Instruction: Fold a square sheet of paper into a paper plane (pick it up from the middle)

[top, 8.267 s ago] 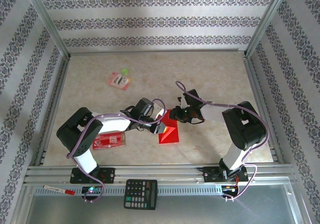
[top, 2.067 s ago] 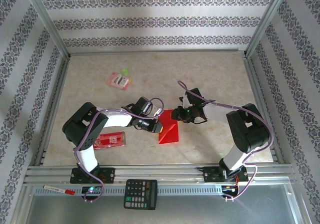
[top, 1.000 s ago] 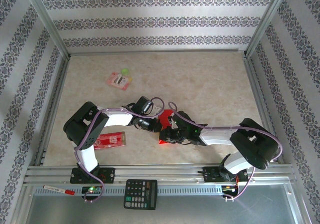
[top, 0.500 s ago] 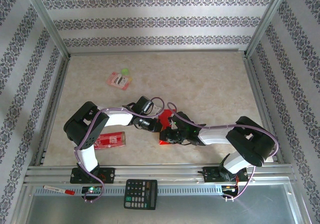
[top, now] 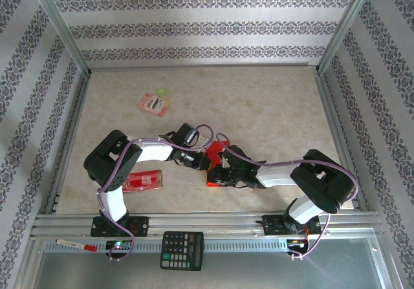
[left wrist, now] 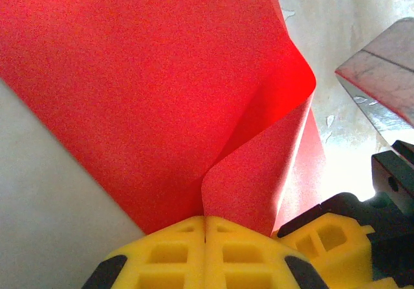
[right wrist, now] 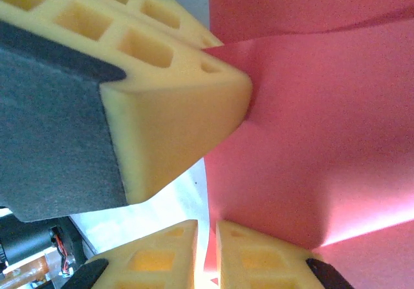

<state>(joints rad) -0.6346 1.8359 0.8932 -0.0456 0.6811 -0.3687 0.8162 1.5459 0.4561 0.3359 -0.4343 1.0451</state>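
Top external: red paper sheet [top: 215, 149], partly folded, on table [top: 272, 108] close to the middle of its near edge, under the meeting left gripper [top: 202, 163] and right gripper [top: 221, 172]. Left wrist: fingertips [left wrist: 168, 244] pressed together, pinching a raised fold of the sheet. Right wrist: fingertips [right wrist: 259, 250] almost touching, sheet edge visible in the narrow slit

The worktop [top: 272, 101] was a pale beige, marbled slab under bright, even light. White wallpaper [top: 207, 17] with grey-violet floral bands closed it in on three sides, framed by aluminium posts [top: 59, 22]. A slotted aluminium rail [top: 213, 223] ran along the near edge.
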